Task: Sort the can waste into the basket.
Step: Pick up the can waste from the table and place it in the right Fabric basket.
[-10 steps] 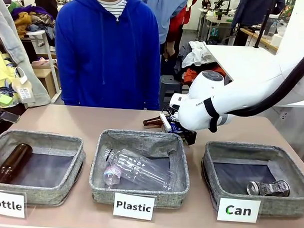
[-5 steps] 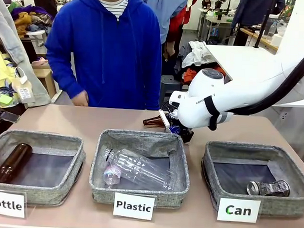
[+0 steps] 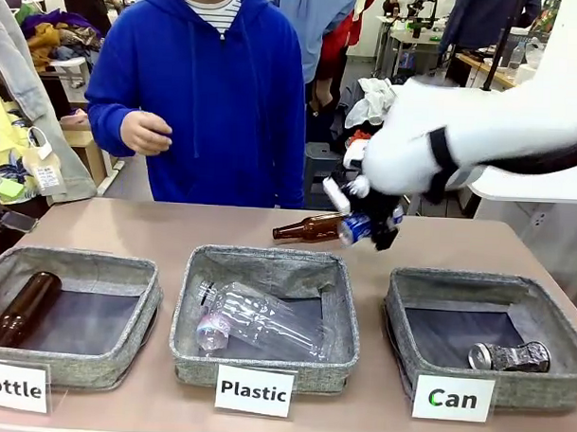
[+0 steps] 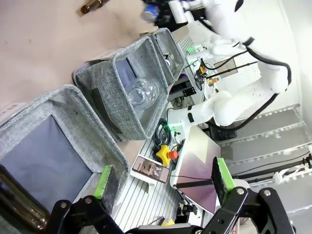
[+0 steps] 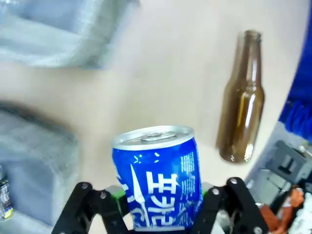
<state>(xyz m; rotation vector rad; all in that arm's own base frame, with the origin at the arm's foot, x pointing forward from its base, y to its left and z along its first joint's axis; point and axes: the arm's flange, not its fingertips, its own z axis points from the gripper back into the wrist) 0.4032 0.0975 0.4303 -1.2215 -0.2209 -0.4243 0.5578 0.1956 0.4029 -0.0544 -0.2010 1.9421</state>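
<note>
blue can (image 5: 158,180) lettered in white, silver top | brown glass bottle (image 5: 242,100) | grey fabric basket (image 3: 474,327), dark lining, white label | silver-grey can (image 3: 509,356)

Brown bottle (image 3: 309,227) flat on table (image 3: 127,225); another in "Bottle" basket (image 3: 125,296).

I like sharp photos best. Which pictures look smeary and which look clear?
Front view: the white right arm is smeared, while the baskets' labels read crisply. Right wrist view: the blue can is fairly sharp, but the basket and brown bottle behind are soft. Left wrist view: mostly clear, with wide-angle bending.
</note>
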